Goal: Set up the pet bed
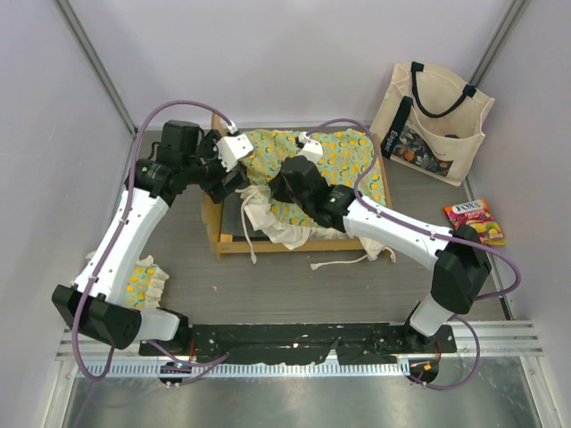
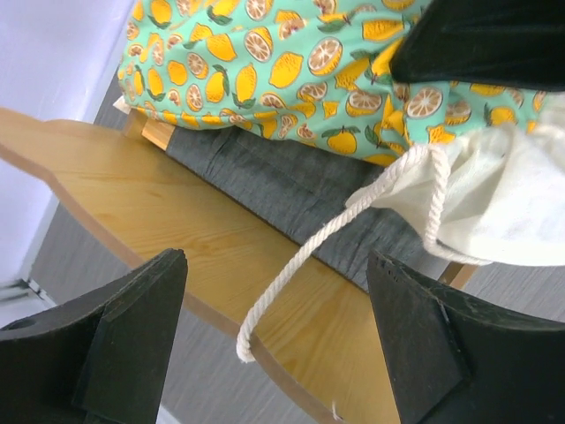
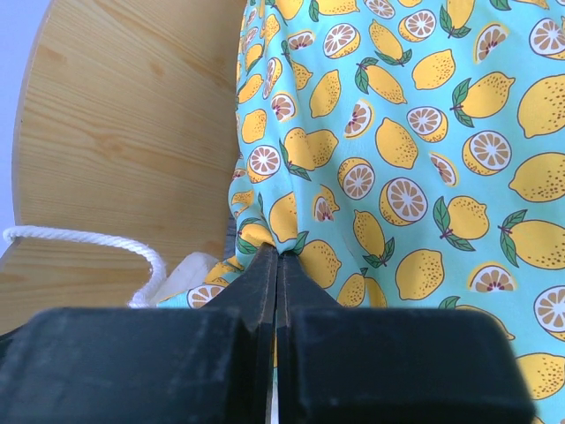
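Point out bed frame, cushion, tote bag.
Light-wood bed frame (image 2: 132, 203): left wrist view, curved board face.
Green lemon-print cushion (image 3: 424, 132): right wrist view, printed fabric.
Cream tote bag (image 1: 446, 125): top view, front panel.

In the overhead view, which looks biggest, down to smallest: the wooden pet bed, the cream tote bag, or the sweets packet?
Largest: light-wood rectangular pet bed frame.
Then: cream canvas tote bag.
Smallest: pink-and-yellow sweets packet.

The left arm (image 1: 134, 232) and right arm (image 1: 393, 227) crowd the left half of the bed frame (image 1: 234, 246), leaving the back-right part of the cushion (image 1: 352, 165) open from above. A white cord (image 2: 305, 256) hangs across the gap of the left gripper (image 2: 278, 340). Loose ties (image 1: 335, 265) trail on the table (image 1: 294, 294); 1 tote bag (image 1: 433, 120) and 1 sweets packet (image 1: 475, 221) occupy the right side.
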Motion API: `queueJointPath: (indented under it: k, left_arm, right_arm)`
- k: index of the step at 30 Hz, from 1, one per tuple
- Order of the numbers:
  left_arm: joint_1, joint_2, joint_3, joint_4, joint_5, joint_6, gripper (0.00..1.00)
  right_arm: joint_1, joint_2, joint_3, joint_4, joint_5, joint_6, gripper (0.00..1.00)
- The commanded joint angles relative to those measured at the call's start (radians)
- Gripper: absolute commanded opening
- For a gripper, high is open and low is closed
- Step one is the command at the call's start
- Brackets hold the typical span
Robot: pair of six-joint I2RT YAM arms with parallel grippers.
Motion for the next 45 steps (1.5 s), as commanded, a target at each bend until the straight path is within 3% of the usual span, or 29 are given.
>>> queueJointPath:
  k: [1,6,11,14,16,18,19,21,23,24,26,30,35,45]
  left_arm:
    - [-0.002,0.019,-0.020,0.016,0.015,0.188,0.86]
    - [-0.002,0.044,-0.014,-0.058,0.027,0.275,0.86]
    - [-0.015,0.077,-0.011,-0.102,-0.066,0.327,0.85]
    - [-0.025,0.088,-0.023,-0.094,-0.108,0.323,0.77]
    - [-0.030,0.090,-0.031,-0.085,-0.119,0.323,0.62]
    - [-0.033,0.084,-0.035,-0.079,-0.135,0.323,0.54]
    - [-0.038,0.079,-0.046,-0.064,-0.139,0.321,0.42]
    - [-0.048,0.067,-0.049,-0.056,-0.143,0.323,0.30]
    - [-0.068,0.064,-0.042,-0.047,-0.145,0.321,0.06]
    - [-0.077,0.064,-0.036,-0.050,-0.140,0.318,0.00]
    - [-0.111,0.057,-0.006,-0.041,-0.128,0.272,0.00]
    - [-0.137,0.035,0.041,0.091,-0.039,0.032,0.00]
    - [-0.139,0.001,0.003,0.253,0.165,-0.233,0.00]
    - [-0.139,-0.008,-0.143,0.341,0.090,-0.451,0.00]
  right_arm:
    - [-0.010,-0.050,0.004,0.035,0.001,-0.001,0.01]
    - [-0.016,-0.052,0.002,0.035,-0.005,0.004,0.01]
    - [-0.025,-0.049,0.005,0.035,-0.025,0.011,0.01]
    - [-0.027,-0.047,0.009,0.037,-0.030,0.014,0.01]
    - [-0.029,-0.047,0.009,0.038,-0.033,0.014,0.01]
    - [-0.030,-0.049,0.009,0.037,-0.035,0.014,0.01]
    - [-0.030,-0.047,0.007,0.037,-0.036,0.016,0.01]
    - [-0.030,-0.049,0.007,0.040,-0.038,0.017,0.01]
    - [-0.030,-0.047,0.007,0.041,-0.036,0.019,0.01]
    - [-0.032,-0.047,0.007,0.041,-0.038,0.022,0.01]
    - [-0.032,-0.049,0.009,0.041,-0.041,0.022,0.01]
    - [-0.032,-0.056,-0.001,0.043,-0.033,0.027,0.01]
    - [-0.030,-0.072,-0.011,0.043,-0.027,0.028,0.01]
    - [-0.032,-0.092,-0.031,0.043,-0.024,0.031,0.01]
